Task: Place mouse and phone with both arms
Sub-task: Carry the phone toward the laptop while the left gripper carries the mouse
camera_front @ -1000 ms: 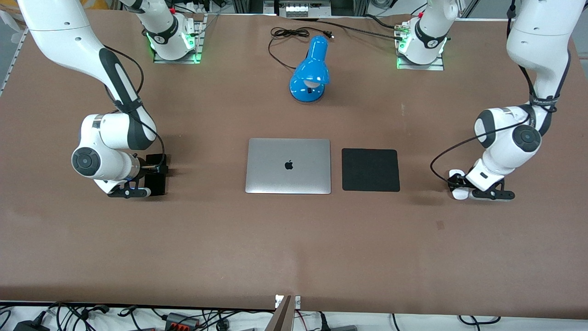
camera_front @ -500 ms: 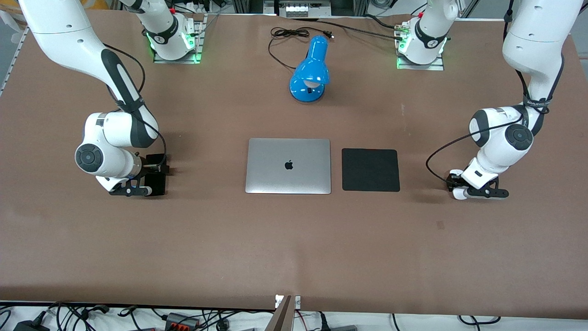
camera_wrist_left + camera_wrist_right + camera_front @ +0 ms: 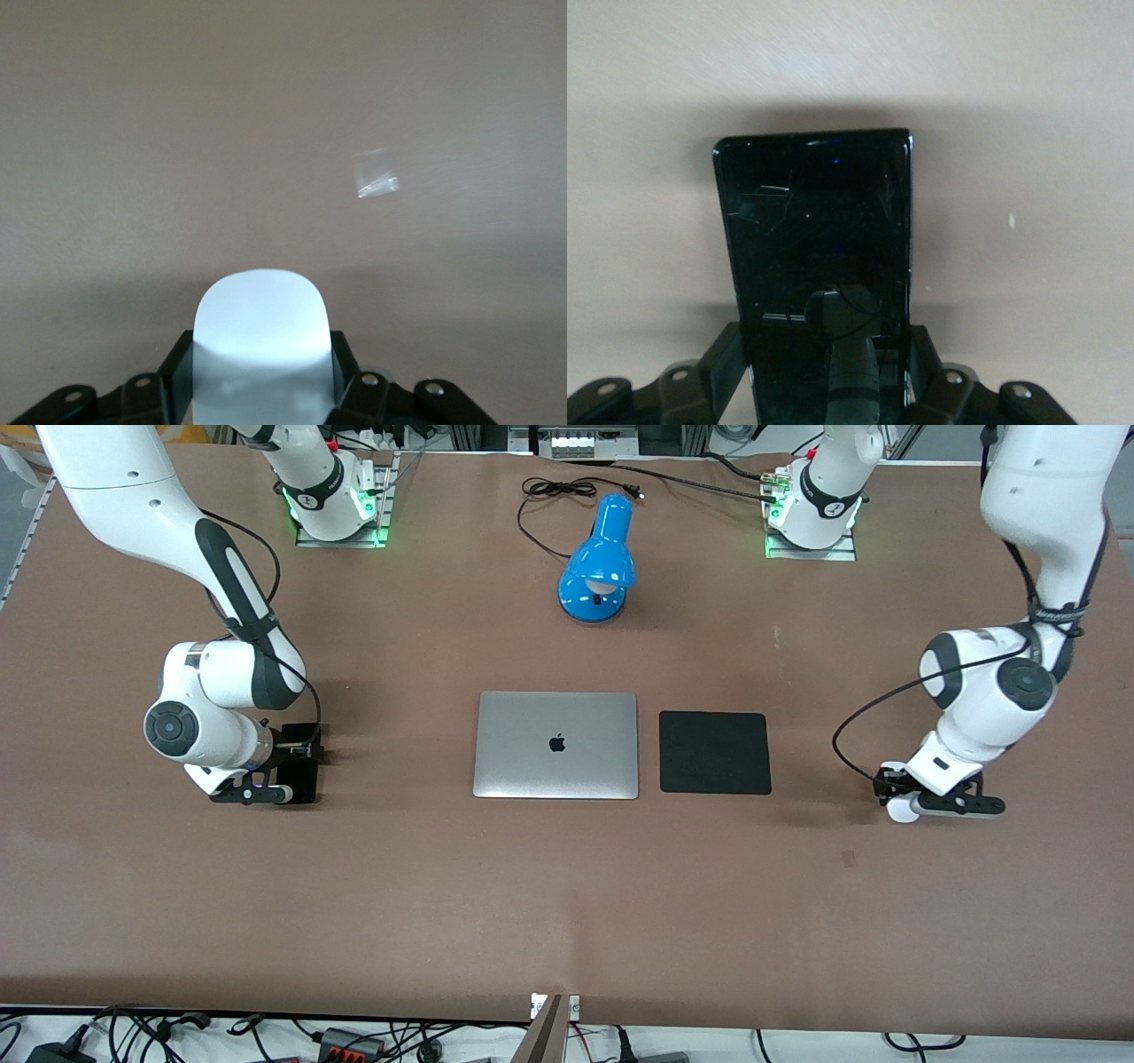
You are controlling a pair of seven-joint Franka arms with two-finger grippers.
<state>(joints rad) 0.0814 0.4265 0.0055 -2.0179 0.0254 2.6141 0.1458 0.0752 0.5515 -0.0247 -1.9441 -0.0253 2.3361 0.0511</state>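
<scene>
At the left arm's end of the brown table (image 3: 567, 886), the small glossy white oval mouse (image 3: 262, 332) is clamped by the left gripper (image 3: 921, 802); at the right arm's end, the slim black glossy phone (image 3: 817, 257) is gripped by the right gripper (image 3: 276, 775).

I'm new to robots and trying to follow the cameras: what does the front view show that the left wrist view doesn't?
Only the front view shows the closed laptop, black mouse pad, blue desk lamp, and the right gripper on the phone. Both views show a small clear scrap on the table. Both show the white mouse between the left gripper's fingers.
</scene>
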